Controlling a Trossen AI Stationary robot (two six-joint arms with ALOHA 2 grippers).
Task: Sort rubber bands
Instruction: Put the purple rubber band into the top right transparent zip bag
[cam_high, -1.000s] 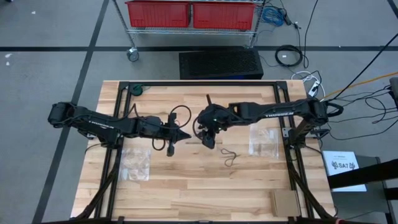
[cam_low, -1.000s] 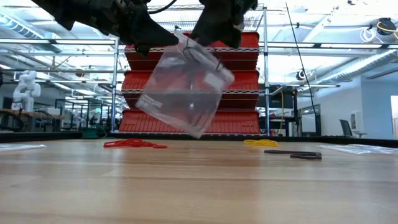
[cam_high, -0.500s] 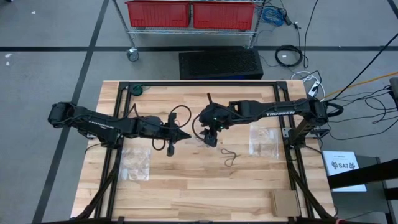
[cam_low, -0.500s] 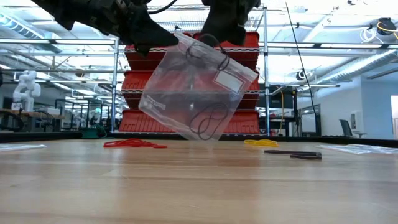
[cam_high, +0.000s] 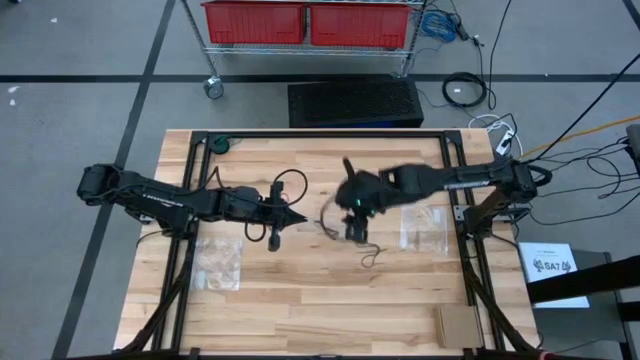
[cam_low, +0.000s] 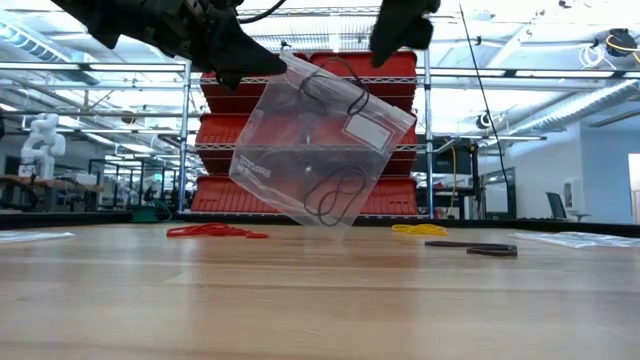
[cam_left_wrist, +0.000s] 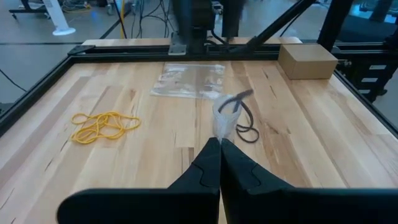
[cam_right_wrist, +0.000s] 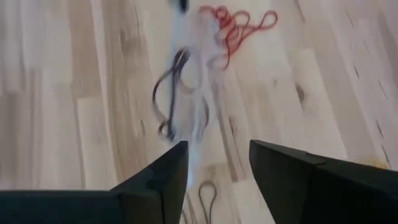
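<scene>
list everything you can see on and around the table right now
held bag: one, clear, raised over table centre, black bands inside
flat bags: two, clear, one each side
red bands: one pile, on the table
yellow bands: one pile, on the table
black bands: a few, loose, near centre
cardboard box: one, brown, near corner
crates: red, on a rack beyond the table
left gripper: shut on held bag
right gripper: open, beside the bag

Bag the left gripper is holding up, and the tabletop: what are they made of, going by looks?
Bag: looks like thin clear plastic film, glossy; the red bins behind show through it, and black rubber bands are visible inside. It hangs pinched in the shut left gripper. Tabletop: seems to be jointed wood strips, a pale butcher-block pattern with visible grain and a smooth, slightly satin finish.
</scene>
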